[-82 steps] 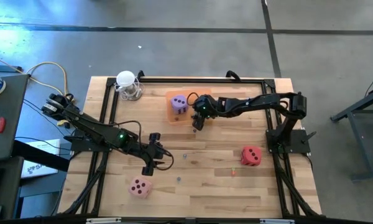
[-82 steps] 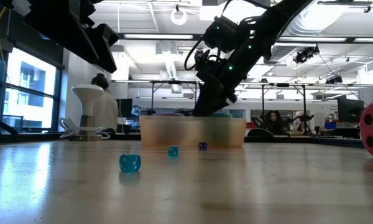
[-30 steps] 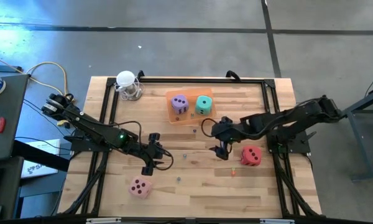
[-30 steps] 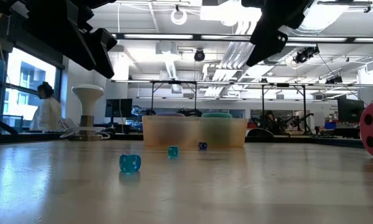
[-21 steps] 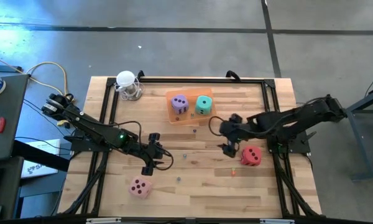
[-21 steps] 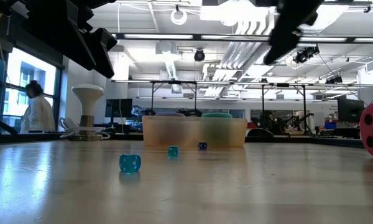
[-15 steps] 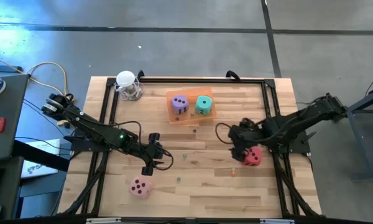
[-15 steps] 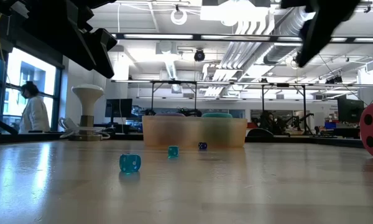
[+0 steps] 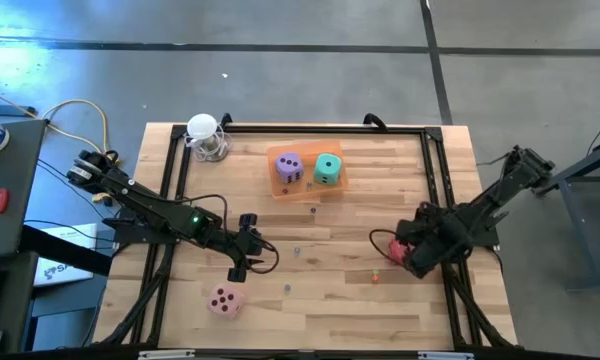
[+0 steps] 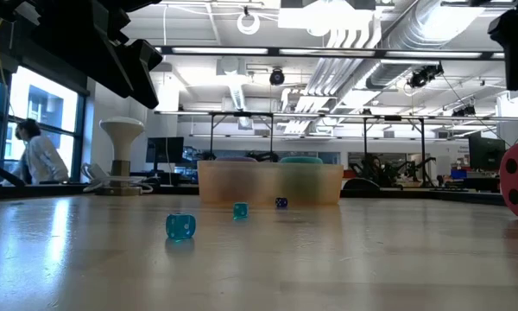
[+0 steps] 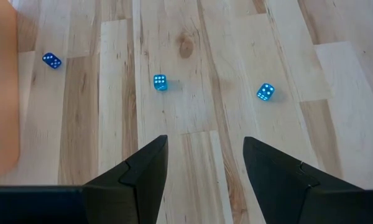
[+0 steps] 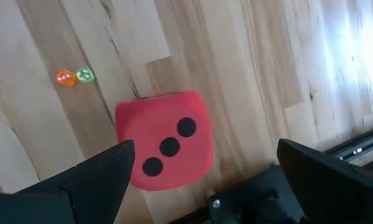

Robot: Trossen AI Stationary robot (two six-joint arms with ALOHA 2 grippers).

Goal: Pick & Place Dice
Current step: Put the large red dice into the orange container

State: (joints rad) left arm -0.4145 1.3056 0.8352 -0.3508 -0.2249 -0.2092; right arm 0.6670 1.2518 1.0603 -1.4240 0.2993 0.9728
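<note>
Wooden slatted table (image 9: pixel 330 290), item: Pick & Place Dice. Purple die (image 9: pixel 289 166) and teal die (image 9: pixel 327 167) sit in orange tray (image 9: pixel 276 187); pink die (image 9: pixel 225 300) near front left. Right gripper (image 12: pixel 199 180) spread wide, empty, above red die (image 12: pixel 164 147). Left gripper (image 11: pixel 202 163) half open, idle. Risk: die lies skewed to the fingers, so closing may twist or squeeze it out; small beads (image 12: pixel 74 76) nearby could be nudged

On my wooden table (image 9: pixel 320 300) there's a white lamp-ish thing (image 9: pixel 204 135) in the far left corner, and a shallow orange tray (image 9: pixel 278 186) mid-back. Three tiny blue dice (image 11: pixel 160 82) sit scattered on the planks, plus an orange bead (image 12: pixel 65 77) touching a green one (image 12: pixel 84 74). Somebody's walking around way back by the windows (image 10: pixel 34 157).
</note>
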